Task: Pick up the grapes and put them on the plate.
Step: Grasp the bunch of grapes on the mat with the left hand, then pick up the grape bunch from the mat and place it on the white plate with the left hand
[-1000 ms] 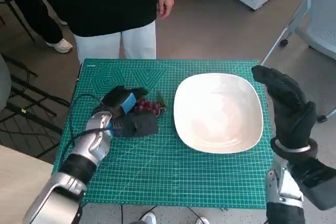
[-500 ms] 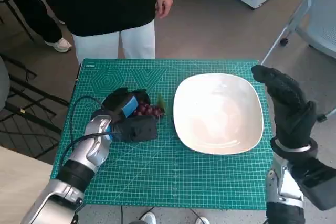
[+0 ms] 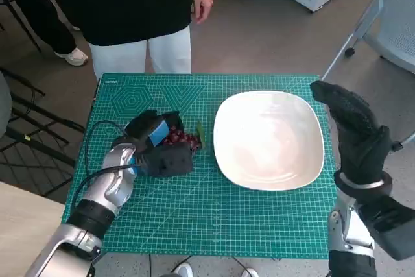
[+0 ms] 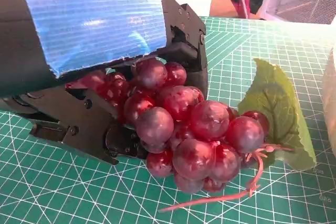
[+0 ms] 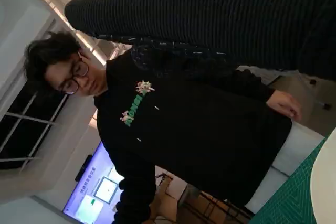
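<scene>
Left hand (image 3: 157, 142) grips grapes (image 4: 189, 129) on mat, beside plate (image 3: 269, 139) edge.

The bunch of red grapes (image 3: 183, 138) lay on the green cutting mat (image 3: 194, 218), just left of the white squarish plate (image 3: 269, 139). A person in a black top (image 3: 130, 4) stood behind the table.

A lab or office workroom.
We see a wheeled chair (image 3: 395, 24) at two o'clock and a lit screen (image 5: 100, 195) behind the person (image 5: 184, 129).
</scene>
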Tool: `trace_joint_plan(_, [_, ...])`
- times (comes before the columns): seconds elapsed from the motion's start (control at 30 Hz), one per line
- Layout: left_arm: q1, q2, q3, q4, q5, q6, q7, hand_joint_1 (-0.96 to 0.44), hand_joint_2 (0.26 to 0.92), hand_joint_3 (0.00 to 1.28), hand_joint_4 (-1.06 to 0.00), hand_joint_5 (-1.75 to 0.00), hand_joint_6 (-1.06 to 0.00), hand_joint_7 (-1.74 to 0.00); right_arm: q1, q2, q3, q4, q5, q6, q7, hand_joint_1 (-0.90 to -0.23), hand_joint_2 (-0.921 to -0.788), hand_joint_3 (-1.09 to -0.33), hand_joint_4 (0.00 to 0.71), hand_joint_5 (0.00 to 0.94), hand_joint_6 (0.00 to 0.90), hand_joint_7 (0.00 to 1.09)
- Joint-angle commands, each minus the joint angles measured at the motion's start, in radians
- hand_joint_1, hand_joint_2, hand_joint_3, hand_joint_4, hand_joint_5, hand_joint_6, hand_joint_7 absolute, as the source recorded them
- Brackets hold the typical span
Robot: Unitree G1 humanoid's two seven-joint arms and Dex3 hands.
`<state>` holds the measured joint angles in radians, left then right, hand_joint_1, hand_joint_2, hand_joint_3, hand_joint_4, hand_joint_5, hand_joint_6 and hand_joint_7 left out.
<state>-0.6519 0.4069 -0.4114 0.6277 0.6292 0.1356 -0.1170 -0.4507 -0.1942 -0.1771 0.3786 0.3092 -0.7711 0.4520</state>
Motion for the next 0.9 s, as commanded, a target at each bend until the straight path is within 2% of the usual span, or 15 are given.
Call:
trace_joint_plan(0.03, [0.013, 0.004, 0.006, 0.019, -0.005, -0.002, -0.006, 0.00, 0.921, 0.21, -0.53, -1.29, -0.46, -1.37, 0.012, 0.005, 0.001, 0.015, -0.007, 0.003, -0.005, -0.600, -0.921, -0.719, 0.190, 0.001, -0.001, 0.40])
trace_joint_plan(0.6, [0.012, 0.015, 0.008, -0.005, -0.001, 0.003, -0.015, 0.00, 0.921, 0.21, -0.55, -1.35, -0.45, -1.30, 0.008, 0.008, 0.000, 0.032, -0.005, -0.014, -0.004, -0.594, -0.921, -0.720, 0.189, 0.000, -0.001, 0.40])
trace_joint_plan(0.9, [0.016, 0.026, 0.014, -0.040, -0.001, 0.014, -0.024, 0.00, 0.921, 0.21, -0.54, -1.32, -0.45, -1.33, 0.006, 0.013, 0.001, 0.034, -0.008, -0.016, -0.010, -0.595, -0.921, -0.718, 0.190, 0.001, -0.001, 0.40])
